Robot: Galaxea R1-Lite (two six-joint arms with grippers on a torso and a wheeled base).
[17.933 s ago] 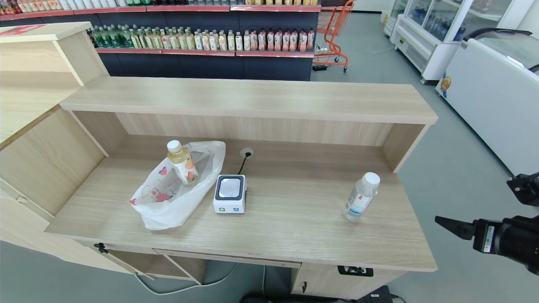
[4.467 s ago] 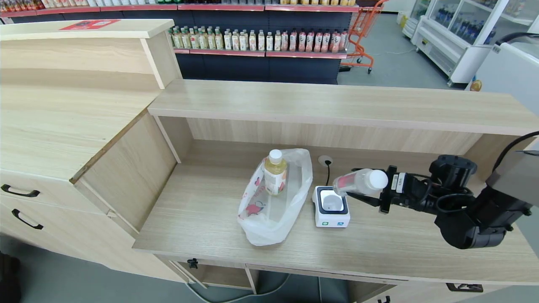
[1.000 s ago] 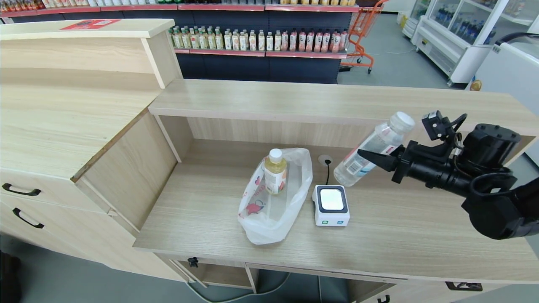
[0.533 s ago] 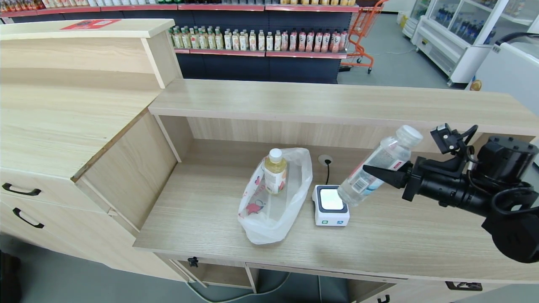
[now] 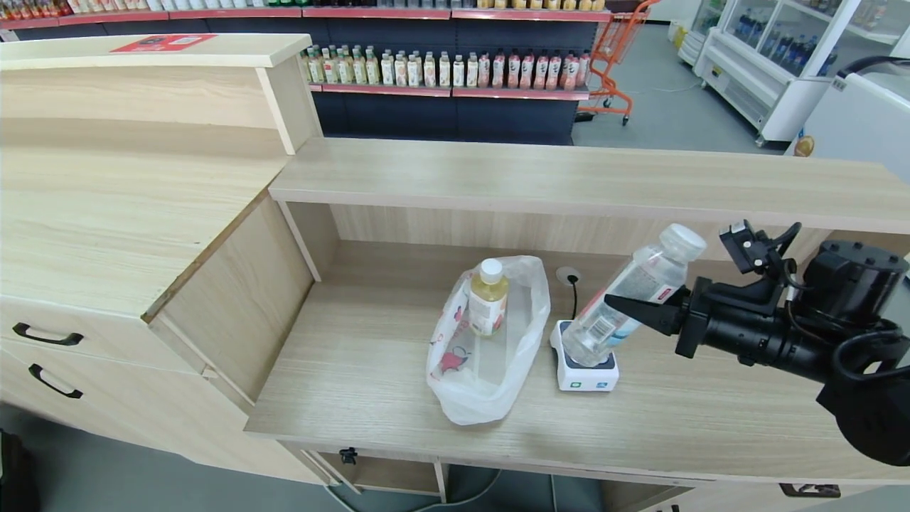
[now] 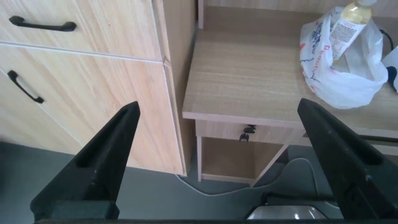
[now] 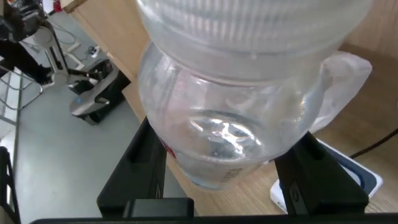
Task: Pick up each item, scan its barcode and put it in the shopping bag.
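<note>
- Head view looks down on a pale wood checkout table [image 5: 711, 419] with a raised ledge [image 5: 569, 178] across its back. A taller cabinet [image 5: 106, 213] of the same wood closes off the robot's left.
- Behind the ledge is a shop aisle with a grey floor, a dark shelf rack lined with drink bottles [image 5: 455, 69], an orange trolley [image 5: 611, 64] and white glass-door chillers [image 5: 768, 57].
- Two bottles are on hand, a clear water bottle [image 5: 633, 299] and a yellow drink bottle [image 5: 488, 306].
- One white shopping bag [image 5: 483, 384] lies open on the table, and one barcode scanner [image 5: 586, 370] sits just beside it on the robot's right.
- The cabinet front has two black drawer handles [image 5: 43, 334].
- The yellow drink bottle stands upright inside the shopping bag.
- The right hand [image 5: 622, 302] is clamped round the middle of the water bottle. The bottle is tilted, with its white cap up and away and its base low over the barcode scanner, hiding most of the scanner's top. Whether they touch cannot be told.
- A black cable [image 5: 573, 299] runs from the scanner back to a round hole [image 5: 569, 276] in the table.
- The left hand [image 6: 214, 162] is spread wide and holds nothing. It hangs off the table's front corner, beside the drawers.
</note>
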